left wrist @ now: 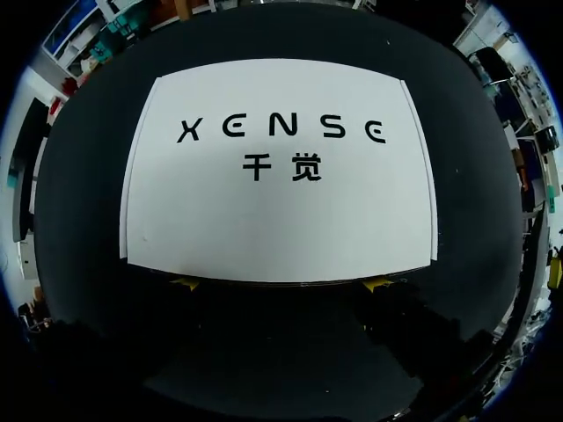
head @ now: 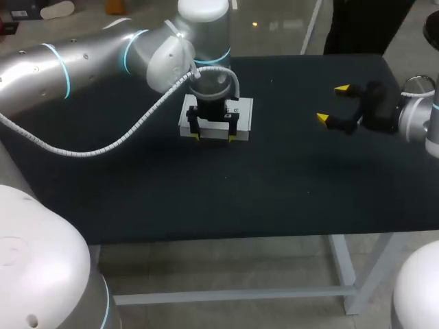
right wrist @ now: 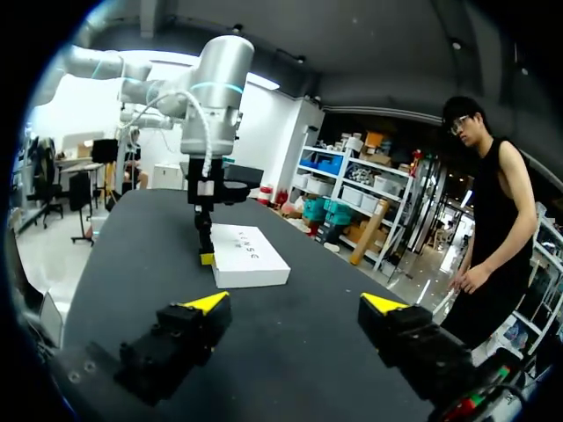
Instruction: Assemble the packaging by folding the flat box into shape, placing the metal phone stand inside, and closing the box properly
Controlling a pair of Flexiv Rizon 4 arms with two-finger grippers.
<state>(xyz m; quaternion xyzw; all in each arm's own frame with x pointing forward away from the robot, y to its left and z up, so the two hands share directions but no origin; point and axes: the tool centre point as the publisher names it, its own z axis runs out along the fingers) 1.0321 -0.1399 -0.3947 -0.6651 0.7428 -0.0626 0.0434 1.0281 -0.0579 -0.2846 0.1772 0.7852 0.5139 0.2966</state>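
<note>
- The white box (head: 245, 116) lies flat and closed on the dark surface (head: 274, 185), its printed top face up (left wrist: 281, 202).
- The left gripper (head: 212, 136) points down at the box's near long edge. Its fingers are spread wide, both yellow tips against that one side, so it clamps nothing.
- The right gripper (head: 332, 104) hangs well apart from the box, fingers open and empty (right wrist: 295, 303).
</note>
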